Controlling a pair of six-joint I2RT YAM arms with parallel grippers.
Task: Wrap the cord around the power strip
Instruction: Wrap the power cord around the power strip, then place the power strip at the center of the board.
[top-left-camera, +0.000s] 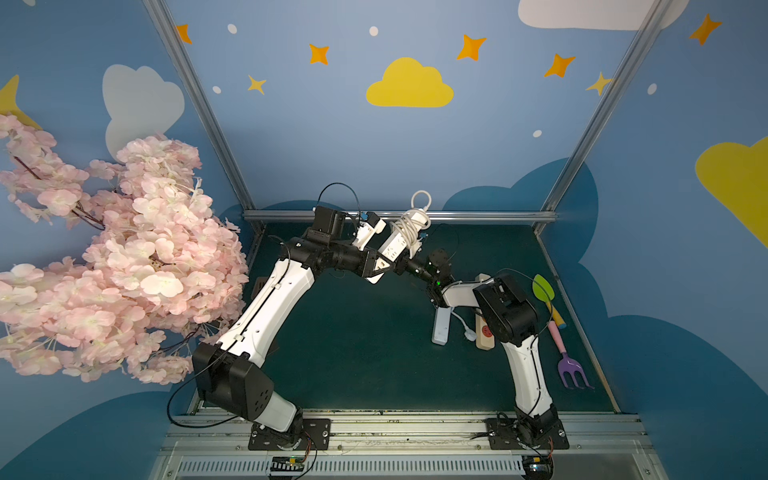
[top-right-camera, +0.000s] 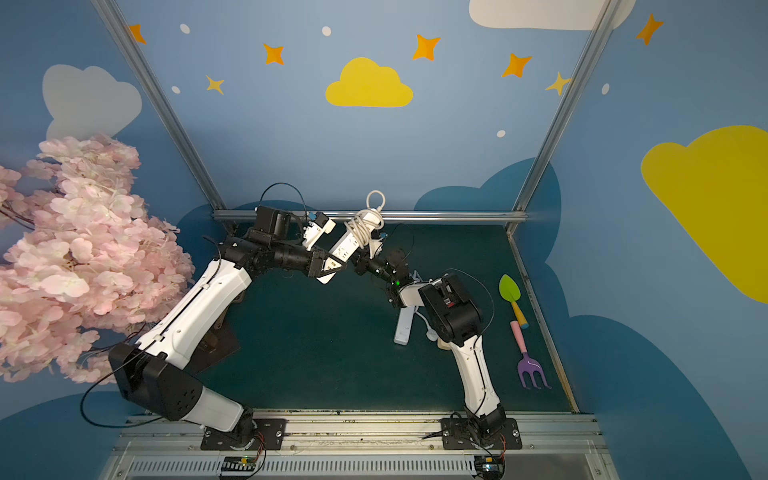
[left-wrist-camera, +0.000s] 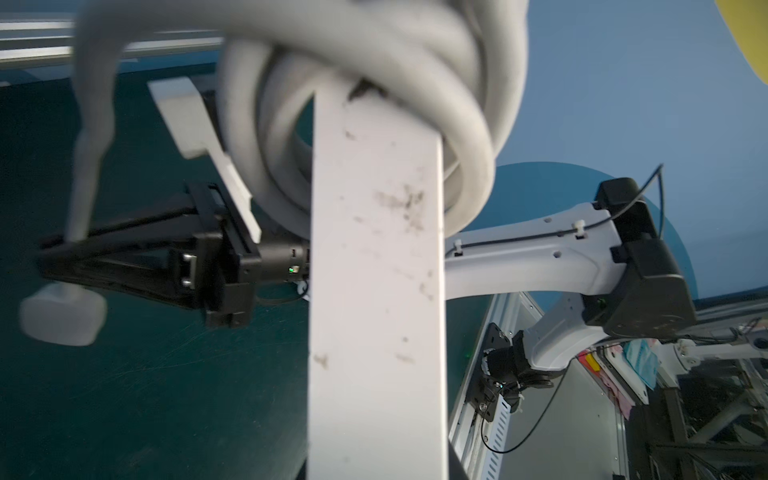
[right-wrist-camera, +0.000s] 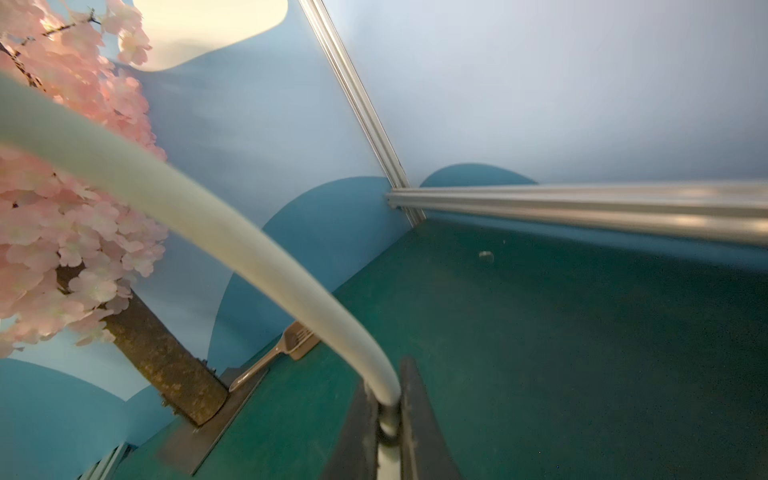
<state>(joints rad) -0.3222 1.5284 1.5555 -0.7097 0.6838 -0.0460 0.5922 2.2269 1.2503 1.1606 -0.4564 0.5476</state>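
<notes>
The white power strip (top-left-camera: 394, 246) is held up off the green table, tilted, and my left gripper (top-left-camera: 380, 267) is shut on its lower end. Several turns of the white cord (top-left-camera: 409, 226) are wound round its upper end, and one loop (top-left-camera: 421, 198) sticks up above it. In the left wrist view the power strip (left-wrist-camera: 374, 270) fills the middle with the cord coils (left-wrist-camera: 469, 137) behind it. My right gripper (right-wrist-camera: 388, 415) is shut on the cord's free end (right-wrist-camera: 208, 224), just beside the strip. The plug (left-wrist-camera: 62, 313) hangs below the right fingers (left-wrist-camera: 124, 266).
A second white power strip (top-left-camera: 441, 326) and a beige one (top-left-camera: 484, 332) lie under the right arm. A green toy shovel (top-left-camera: 543, 286) and purple rake (top-left-camera: 573, 370) lie at the right edge. The pink blossom tree (top-left-camera: 104, 257) stands left. A metal rail (top-left-camera: 478, 216) borders the back.
</notes>
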